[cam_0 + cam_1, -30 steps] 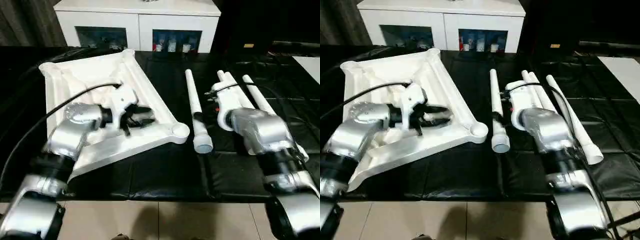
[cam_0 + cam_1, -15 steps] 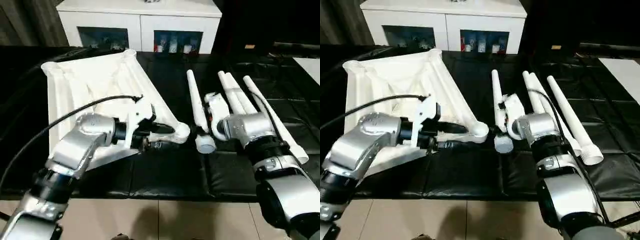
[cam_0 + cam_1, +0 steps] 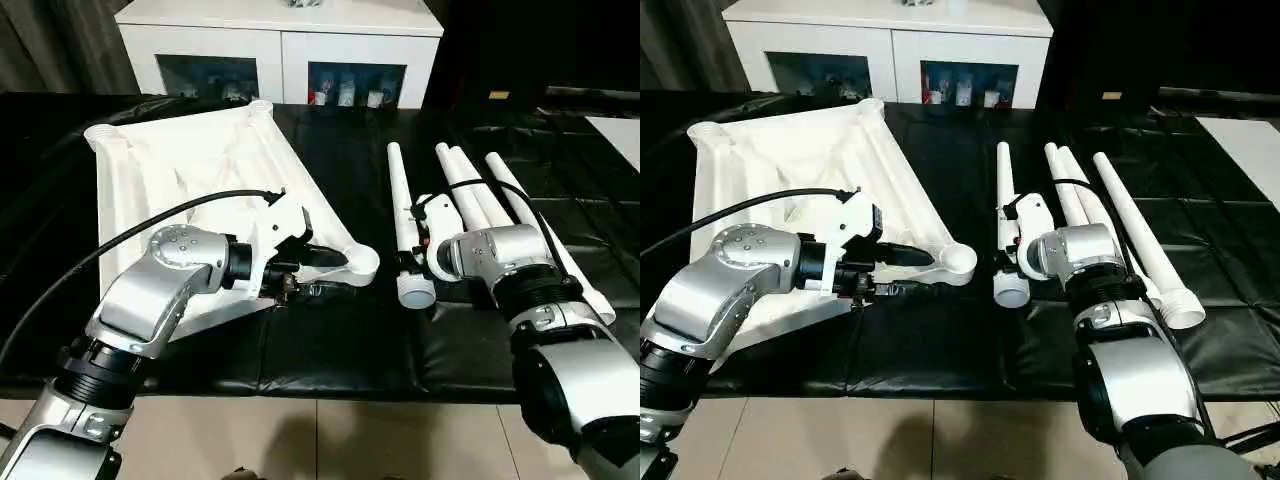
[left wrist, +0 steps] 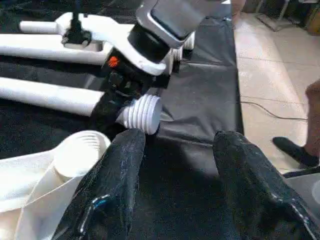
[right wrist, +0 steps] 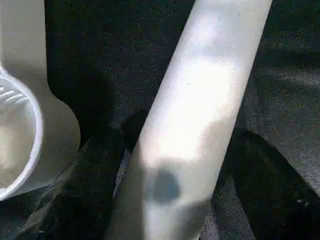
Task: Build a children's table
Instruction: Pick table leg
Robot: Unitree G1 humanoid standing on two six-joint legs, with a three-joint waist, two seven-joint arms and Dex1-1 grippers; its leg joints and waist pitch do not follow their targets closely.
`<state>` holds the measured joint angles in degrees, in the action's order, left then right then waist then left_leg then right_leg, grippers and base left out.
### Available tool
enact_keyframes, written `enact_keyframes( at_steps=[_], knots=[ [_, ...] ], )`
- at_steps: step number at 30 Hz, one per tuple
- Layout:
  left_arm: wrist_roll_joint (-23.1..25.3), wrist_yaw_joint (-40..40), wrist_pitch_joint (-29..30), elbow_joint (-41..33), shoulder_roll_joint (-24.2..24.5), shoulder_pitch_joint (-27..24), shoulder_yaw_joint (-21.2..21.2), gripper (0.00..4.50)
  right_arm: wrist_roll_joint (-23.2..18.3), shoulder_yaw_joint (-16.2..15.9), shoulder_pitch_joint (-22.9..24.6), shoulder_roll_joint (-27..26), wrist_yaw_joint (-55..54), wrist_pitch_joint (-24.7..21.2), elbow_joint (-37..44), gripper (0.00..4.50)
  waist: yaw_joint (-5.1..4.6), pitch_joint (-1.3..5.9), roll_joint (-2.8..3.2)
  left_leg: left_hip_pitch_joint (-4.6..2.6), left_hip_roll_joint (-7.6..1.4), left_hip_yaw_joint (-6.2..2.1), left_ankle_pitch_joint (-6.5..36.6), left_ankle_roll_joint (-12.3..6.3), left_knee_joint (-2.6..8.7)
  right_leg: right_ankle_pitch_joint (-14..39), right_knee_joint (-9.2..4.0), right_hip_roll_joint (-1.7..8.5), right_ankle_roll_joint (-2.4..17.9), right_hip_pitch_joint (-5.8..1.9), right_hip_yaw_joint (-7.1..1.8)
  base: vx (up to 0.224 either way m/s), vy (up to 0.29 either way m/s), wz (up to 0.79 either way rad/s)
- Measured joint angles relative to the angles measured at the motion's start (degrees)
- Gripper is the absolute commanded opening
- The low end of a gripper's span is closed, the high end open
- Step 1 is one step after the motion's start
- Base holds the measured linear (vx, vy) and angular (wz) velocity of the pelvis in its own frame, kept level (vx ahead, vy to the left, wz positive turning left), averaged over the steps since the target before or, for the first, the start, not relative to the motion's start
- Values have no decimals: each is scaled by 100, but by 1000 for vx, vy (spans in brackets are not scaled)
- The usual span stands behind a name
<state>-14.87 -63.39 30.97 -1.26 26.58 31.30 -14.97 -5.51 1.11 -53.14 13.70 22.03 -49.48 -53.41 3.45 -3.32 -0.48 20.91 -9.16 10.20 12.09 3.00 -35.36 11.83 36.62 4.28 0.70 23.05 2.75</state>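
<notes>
Tabletop [image 3: 190, 170], white plastic and upside down, lies on the left part of the black counter [image 3: 330, 340], and we see its ribbed underside with the crossed braces. One round corner socket [image 3: 358, 262] at its near right corner points toward the legs. We count 4 white tube legs on the counter to the right of the tabletop. The nearest leg [image 3: 1004, 215] lies apart from the others, with its wide ribbed end [image 4: 142, 113] toward us, just beside the corner socket but not touching it. The other 3 legs [image 3: 490, 200] lie close together further right.

Our left gripper [image 3: 315, 275] is at the near right corner of the tabletop. In the left wrist view its 2 black fingers [image 4: 117, 185] stand apart with only the black counter between them, so it is about half open and holds nothing. One finger is near the corner socket.

Our right gripper [image 3: 1008, 258] is at the single leg, close to the ribbed end. In the right wrist view the leg runs between the 2 dark fingers [image 5: 260, 165], which stand on both sides of it. We cannot tell if the fingers already press on the leg or only stand around it.

A white cabinet [image 3: 280, 45] stands behind the counter.
</notes>
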Motion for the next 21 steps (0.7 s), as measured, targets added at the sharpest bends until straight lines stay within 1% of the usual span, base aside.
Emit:
enact_keyframes(
  at_steps=[4,6,7,11,12,13,14,15,16,17,18,19,20,21],
  knots=[
    [25,19,-14,0,0,2,-1,259,-93,92,-21,11,-31,9,-66,263,-3,0,0,-2,-1,0,0,1,0,0,3,0,0,0,0,0,0,0],
    [124,118,-99,1,0,2,-9,259,-113,160,-37,11,-54,10,-94,256,-4,0,0,-1,-2,0,0,1,0,0,4,0,0,0,1,0,0,0],
    [172,190,-162,2,-5,2,-9,259,-117,209,-37,11,-81,14,-97,244,-2,0,0,-1,-2,0,0,1,0,0,4,0,0,0,2,0,0,0],
    [354,712,-412,156,-206,57,49,259,-187,424,6,38,-218,99,-41,217,2,0,0,7,-2,1,-1,1,-1,0,2,0,0,2,2,0,0,0],
    [392,878,-470,206,-287,81,94,259,-232,485,98,43,-218,146,103,208,9,-1,0,8,-2,1,-1,0,-2,0,2,0,0,2,2,0,0,0],
    [417,1044,-518,268,-361,109,144,259,-313,547,220,52,-194,226,293,203,12,-1,1,9,-3,1,-2,-1,-2,0,-2,0,0,3,3,0,0,0],
    [478,1363,-594,402,-533,162,304,259,-459,683,499,44,-93,511,737,203,20,-3,1,18,-6,2,-5,-6,-2,0,-3,0,-1,6,6,0,0,0],
    [503,1590,-643,511,-648,239,402,259,-615,783,683,55,49,612,1121,196,22,-7,5,24,-6,4,-5,-7,-2,-2,-6,0,-4,13,5,0,0,0],
    [504,1819,-697,572,-776,280,577,259,-797,901,834,54,237,678,1519,196,22,-10,10,28,-6,4,-9,-16,-2,-4,-8,0,-8,13,6,0,0,0],
    [450,2019,-700,607,-920,338,781,259,-1063,1058,935,62,499,628,1969,193,18,-10,11,28,-7,5,-20,-39,-2,-5,-13,0,-8,14,7,0,0,0],
    [410,2108,-701,607,-983,374,862,276,-1205,1135,941,73,657,600,2207,191,2,-10,11,26,-8,6,-19,-45,-2,-5,-14,0,-8,14,7,0,0,0],
    [224,2177,-569,608,-1149,443,979,276,-1401,1224,1019,153,892,496,2541,191,6,-10,11,29,-10,6,-19,-47,-2,-5,-18,-1,-8,13,11,0,0,0],
    [-47,2259,-381,587,-1372,504,1176,286,-1660,1279,1134,258,1248,406,2912,190,22,-10,11,27,-13,7,-17,-51,-2,-5,-25,-1,-8,9,14,0,0,0],
    [-267,2294,-210,565,-1510,549,1303,292,-1818,1303,1244,302,1492,365,3158,189,31,-10,10,26,-15,7,-16,-53,-2,-4,-28,-1,-8,5,18,0,0,0]
  ],
)
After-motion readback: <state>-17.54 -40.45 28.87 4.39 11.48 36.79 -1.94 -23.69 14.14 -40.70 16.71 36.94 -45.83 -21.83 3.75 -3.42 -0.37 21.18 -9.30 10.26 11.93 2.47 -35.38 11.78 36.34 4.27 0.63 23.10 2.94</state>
